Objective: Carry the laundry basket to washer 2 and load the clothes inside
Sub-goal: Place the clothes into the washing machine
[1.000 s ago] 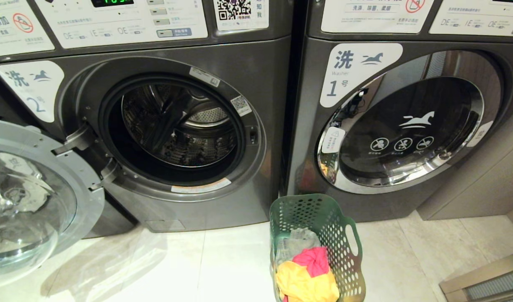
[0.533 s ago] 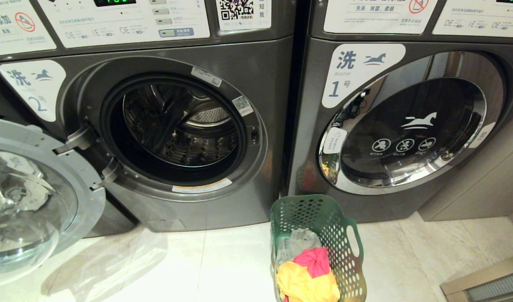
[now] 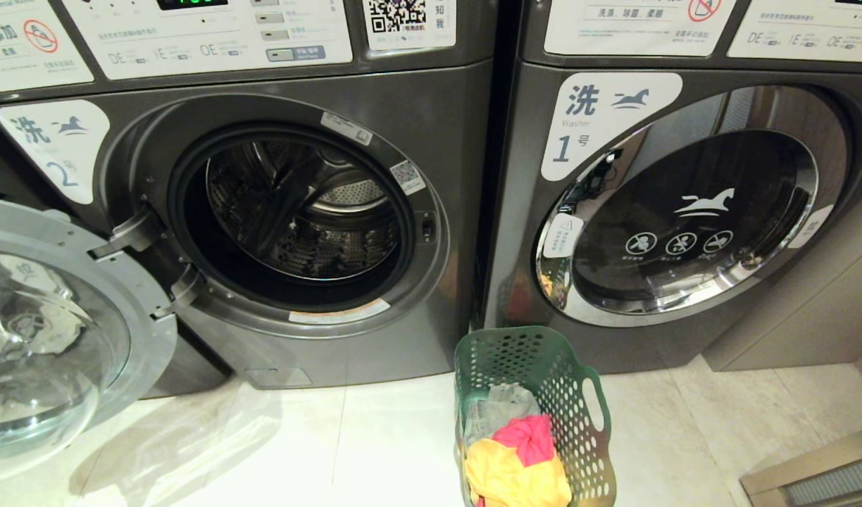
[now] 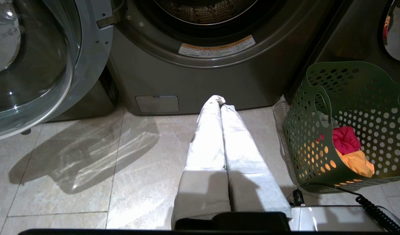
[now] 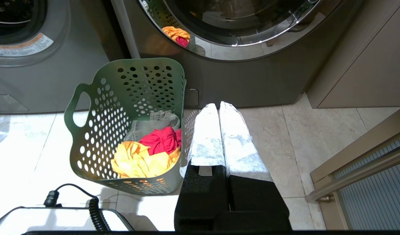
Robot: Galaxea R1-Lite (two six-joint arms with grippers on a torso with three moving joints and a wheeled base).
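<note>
Laundry basket (image 5: 128,130) of clothes (image 5: 147,153) on floor between both pressed-together, empty end effectors, left (image 4: 220,101) and right (image 5: 218,106).

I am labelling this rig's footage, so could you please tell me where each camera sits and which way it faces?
Head view: high up, facing forward and down at washer 2, door open; no arm shows.
Left wrist view: low, behind the shut left gripper, facing washer 2's base.
Right wrist view: low, behind the shut right gripper, facing washer 1.
All share the laundry basket with clothes.

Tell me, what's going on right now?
Both hands shut, empty: left hand, right hand. Laundry basket on floor, clothes inside. Washer 2 door open, path clear.
</note>
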